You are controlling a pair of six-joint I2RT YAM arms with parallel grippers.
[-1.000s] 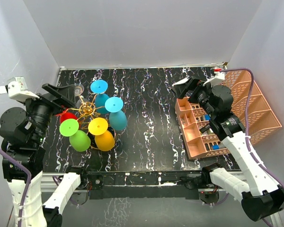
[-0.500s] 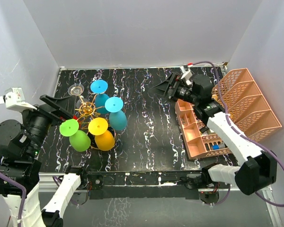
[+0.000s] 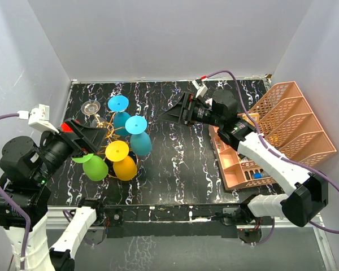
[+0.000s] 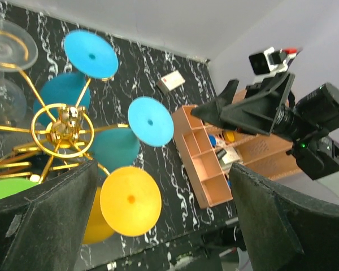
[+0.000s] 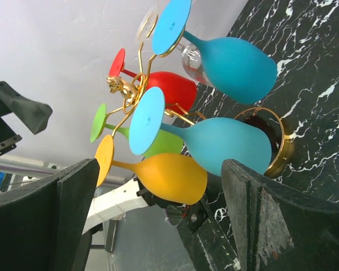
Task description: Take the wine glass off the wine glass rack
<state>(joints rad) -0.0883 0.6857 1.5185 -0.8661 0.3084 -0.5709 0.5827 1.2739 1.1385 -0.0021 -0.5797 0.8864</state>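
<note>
The left arm point(image 3: 28, 164) comes in from the lower left of the overhead view, with its forearm angled up and to the right. Its left end effector point(image 3: 99, 138) hovers over the left side of the wine glass rack point(image 3: 104, 130), fingers spread wide and empty. The right arm point(image 3: 271, 161) rises from the lower right and stretches across toward upper centre. The right end effector point(image 3: 172, 108) points left at the rack, fully open and holding nothing, well apart from the glasses.

There is one rack, left of centre on the bench point(image 3: 175, 158). Six glasses hang on it:
- the upper blue wine glass point(image 3: 118, 104)
- the lower blue wine glass point(image 3: 137, 125)
- one yellow wine glass point(image 3: 117, 151)
- one green wine glass point(image 3: 95, 167)
- one red wine glass point(image 5: 170, 90)
- one clear wine glass point(image 3: 91, 106)

A peach organiser point(image 3: 296, 121) sits at the right edge.
</note>
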